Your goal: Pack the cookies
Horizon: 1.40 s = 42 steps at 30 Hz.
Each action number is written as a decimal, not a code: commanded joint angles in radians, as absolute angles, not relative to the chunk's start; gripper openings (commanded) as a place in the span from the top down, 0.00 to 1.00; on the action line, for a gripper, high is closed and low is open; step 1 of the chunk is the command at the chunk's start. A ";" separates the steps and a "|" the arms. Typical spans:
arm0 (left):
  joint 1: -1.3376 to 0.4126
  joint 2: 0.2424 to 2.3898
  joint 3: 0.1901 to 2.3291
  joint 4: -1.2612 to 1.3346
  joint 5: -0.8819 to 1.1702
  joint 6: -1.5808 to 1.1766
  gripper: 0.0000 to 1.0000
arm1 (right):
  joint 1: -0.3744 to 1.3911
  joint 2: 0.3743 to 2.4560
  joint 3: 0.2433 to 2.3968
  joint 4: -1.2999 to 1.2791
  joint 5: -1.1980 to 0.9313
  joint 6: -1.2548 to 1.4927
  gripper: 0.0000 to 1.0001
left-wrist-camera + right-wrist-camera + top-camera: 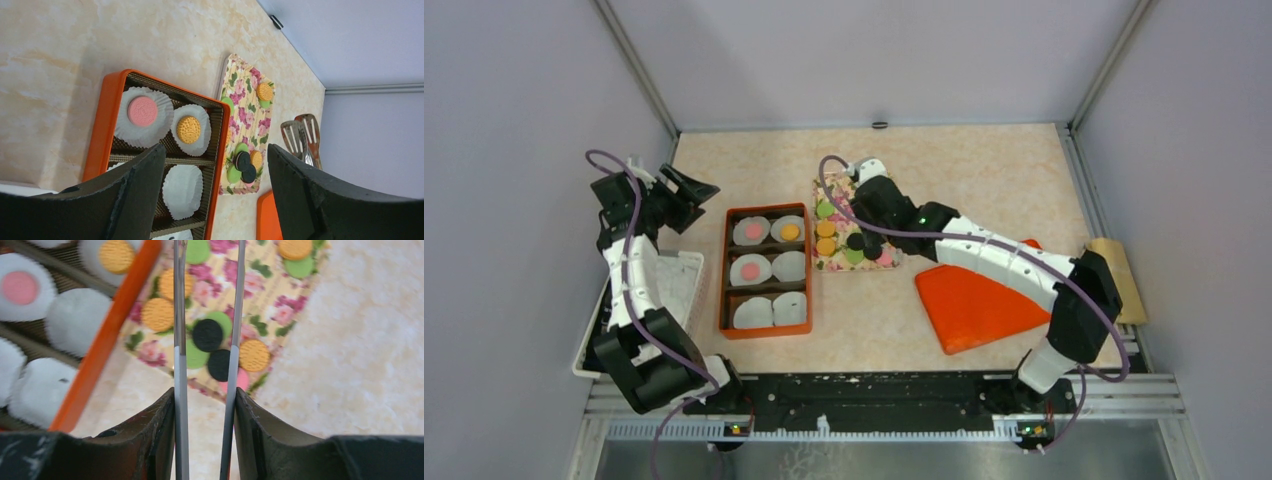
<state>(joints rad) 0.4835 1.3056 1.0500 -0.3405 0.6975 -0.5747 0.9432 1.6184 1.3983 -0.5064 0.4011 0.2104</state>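
Loose cookies [854, 245] in orange, green, black and pink lie on a floral tray [829, 262]. The orange box [764, 330] holds white paper liners; a pink cookie [142, 110], an orange cookie [188, 129] and another pink cookie [750, 270] sit in liners. My right gripper [205, 405] is shut on metal tongs [179, 340]. The tongs' arms stand apart over two black cookies [207, 335] with nothing between their tips. My left gripper [215, 155] hovers open and empty to the left of the box.
An orange lid [979, 300] lies on the table under the right arm. A white tray [679, 285] sits at the left edge beneath the left arm. A wooden piece [1119, 270] rests by the right wall.
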 commanded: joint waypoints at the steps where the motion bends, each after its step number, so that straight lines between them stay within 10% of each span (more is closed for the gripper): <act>1: 0.490 1.309 1.036 -0.288 0.731 -0.578 0.20 | 0.848 1.602 1.332 -0.443 0.404 0.236 0.58; 28: 0.490 1.345 1.017 -0.272 0.732 -0.565 0.20 | 0.673 1.910 1.536 -0.409 0.311 0.203 0.59; 42: 0.492 1.329 1.018 -0.280 0.741 -0.563 0.20 | 0.670 1.860 1.545 -0.379 0.272 0.198 0.93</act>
<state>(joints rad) 0.4839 1.3384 1.0187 -0.3141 0.7185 -0.5739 0.6792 1.9347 1.5146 -0.4488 0.2863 0.2085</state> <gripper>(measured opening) 0.801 0.401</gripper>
